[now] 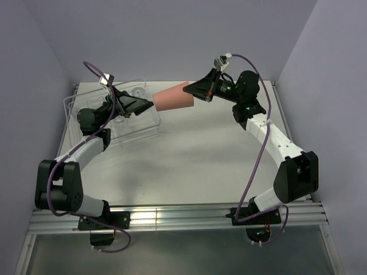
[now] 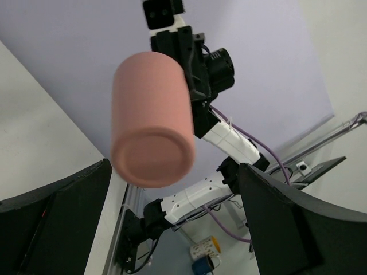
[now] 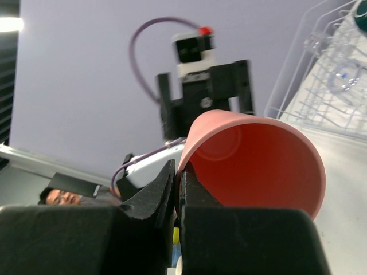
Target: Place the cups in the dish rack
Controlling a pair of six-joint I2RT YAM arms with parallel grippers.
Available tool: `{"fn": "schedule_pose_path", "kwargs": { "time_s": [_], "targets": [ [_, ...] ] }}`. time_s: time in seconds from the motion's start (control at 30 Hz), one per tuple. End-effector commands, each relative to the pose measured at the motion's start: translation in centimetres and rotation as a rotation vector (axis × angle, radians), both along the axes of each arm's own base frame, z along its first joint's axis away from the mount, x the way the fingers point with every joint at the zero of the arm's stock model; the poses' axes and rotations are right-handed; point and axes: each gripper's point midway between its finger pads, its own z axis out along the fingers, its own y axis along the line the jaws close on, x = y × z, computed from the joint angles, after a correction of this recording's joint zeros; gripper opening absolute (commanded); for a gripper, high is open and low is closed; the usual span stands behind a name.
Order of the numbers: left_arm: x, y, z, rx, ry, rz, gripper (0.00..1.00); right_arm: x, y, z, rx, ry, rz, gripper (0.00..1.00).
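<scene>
The salmon-pink cup [image 1: 174, 97] hangs on its side above the table, just right of the dish rack [image 1: 129, 129]. My right gripper [image 1: 194, 91] is shut on the cup's rim, one finger inside and one outside, as the right wrist view shows [image 3: 179, 172]; the cup's open mouth [image 3: 258, 160] faces that camera. My left gripper [image 1: 150, 105] is open over the rack, and the cup's base [image 2: 152, 154] sits just in front of its spread fingers [image 2: 57, 223]. Clear tumblers [image 1: 137, 91] lie in the rack [image 3: 338, 69]. A dark green shape [image 3: 362, 14] shows at its far corner.
The rack stands at the table's back left, near the left wall. The white table [image 1: 200, 160] is bounded by purple walls at the back and sides. Two mugs [image 2: 206, 252] stand off the table, below its near edge.
</scene>
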Motion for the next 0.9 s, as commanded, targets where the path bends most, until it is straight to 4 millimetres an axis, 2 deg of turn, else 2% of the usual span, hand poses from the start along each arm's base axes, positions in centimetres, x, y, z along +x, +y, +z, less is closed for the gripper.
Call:
{"fn": "schedule_pose_path", "kwargs": {
  "time_s": [0.0, 0.03, 0.1, 0.13, 0.2, 0.23, 0.27, 0.3, 0.33, 0.4, 0.6, 0.87],
  "targets": [
    [-3.0, -0.7, 3.9, 0.032, -0.308, 0.005, 0.99, 0.0, 0.5, 2.0, -0.014, -0.091, -0.025, 0.0],
    [-2.3, -1.1, 3.3, 0.061, -0.289, 0.015, 0.99, 0.1, 0.6, 2.0, -0.014, -0.09, -0.03, 0.0],
    [-2.1, -1.8, 3.6, 0.092, -0.291, 0.019, 0.99, 0.0, 0.9, 2.0, -0.009, -0.091, -0.024, 0.0],
    [-1.1, -2.0, 2.6, 0.132, -0.254, 0.04, 0.99, 0.0, 1.0, 2.1, -0.008, -0.091, -0.023, 0.0],
    [-0.6, -2.6, 2.7, 0.174, -0.247, 0.059, 0.99, 0.0, 1.2, 2.1, -0.008, -0.088, -0.018, 0.0],
    [0.2, -2.7, 1.5, 0.221, -0.209, 0.086, 0.99, 0.0, 1.1, 2.1, -0.007, -0.088, -0.019, 0.0],
    [0.5, -2.7, 1.7, 0.242, -0.215, 0.102, 0.99, -0.1, 1.2, 2.1, -0.008, -0.09, -0.018, 0.0],
    [0.9, -2.7, 1.4, 0.272, -0.234, 0.125, 0.99, -0.2, 1.1, 2.2, -0.008, -0.094, -0.019, 0.0],
    [1.5, -2.5, 0.3, 0.302, -0.167, 0.149, 0.99, -0.3, 1.1, 2.4, -0.009, -0.104, -0.023, 0.0],
    [2.2, -2.2, 0.0, 0.355, -0.185, 0.189, 0.99, -0.4, 1.0, 2.5, -0.019, -0.104, -0.031, 0.0],
    [3.4, -1.8, -1.2, 0.422, -0.134, 0.234, 0.99, -0.7, 0.9, 3.3, -0.009, -0.122, -0.029, 0.0],
    [2.9, -2.3, -0.5, 0.378, -0.167, 0.189, 0.99, -1.6, 0.9, 4.3, 0.029, -0.136, 0.003, 0.0]
  ]
}}
